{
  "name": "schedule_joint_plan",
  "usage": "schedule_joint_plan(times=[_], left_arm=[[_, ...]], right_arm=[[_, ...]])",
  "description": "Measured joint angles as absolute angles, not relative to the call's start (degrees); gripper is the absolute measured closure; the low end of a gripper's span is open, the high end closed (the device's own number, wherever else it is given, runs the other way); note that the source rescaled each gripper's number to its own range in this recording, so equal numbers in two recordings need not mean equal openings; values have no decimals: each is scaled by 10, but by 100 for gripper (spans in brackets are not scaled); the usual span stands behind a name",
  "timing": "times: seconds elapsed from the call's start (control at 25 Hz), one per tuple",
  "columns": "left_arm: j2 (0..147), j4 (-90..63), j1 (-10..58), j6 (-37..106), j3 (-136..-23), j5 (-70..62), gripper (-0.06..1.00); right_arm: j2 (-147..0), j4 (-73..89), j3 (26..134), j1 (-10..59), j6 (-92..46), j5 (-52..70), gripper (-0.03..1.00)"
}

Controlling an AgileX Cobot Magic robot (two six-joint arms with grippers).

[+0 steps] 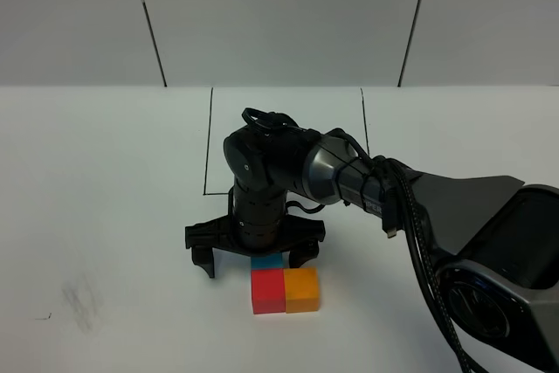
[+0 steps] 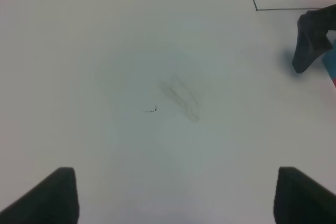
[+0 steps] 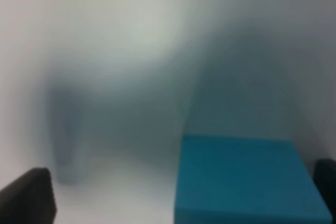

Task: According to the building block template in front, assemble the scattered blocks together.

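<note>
Blue cube (image 1: pixel 267 260) sits between open right gripper (image 1: pixel 254 261) fingers.

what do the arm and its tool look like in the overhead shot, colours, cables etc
The right arm is glossy black with a silver-grey metallic band in its forearm section and a round black wrist housing. Black cables run loosely along its side and loop over the wrist. Its tool is matte black: a wide crossbar with two short, blocky fingers. In the left wrist view, the left tool's two dark finger tips show.
</note>
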State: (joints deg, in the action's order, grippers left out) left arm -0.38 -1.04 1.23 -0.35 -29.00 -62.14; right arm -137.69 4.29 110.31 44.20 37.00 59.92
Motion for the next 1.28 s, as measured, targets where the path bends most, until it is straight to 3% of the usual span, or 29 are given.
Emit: schedule_joint_plan(times=[0.48, 0.8, 1.08, 1.28], left_arm=[[-4, -10, 12, -4, -290, -621, 1], [-4, -10, 12, -4, -290, -621, 1], [-4, -10, 12, -4, -290, -621, 1], [-4, -10, 12, -4, -290, -621, 1]], right_arm=[[-1357, -84, 1208, 425, 368, 690, -3], [-1242, -207, 1234, 387, 289, 693, -3], [-1146, -242, 1216, 247, 165, 693, -3], [-1044, -187, 1104, 119, 125, 693, -3]])
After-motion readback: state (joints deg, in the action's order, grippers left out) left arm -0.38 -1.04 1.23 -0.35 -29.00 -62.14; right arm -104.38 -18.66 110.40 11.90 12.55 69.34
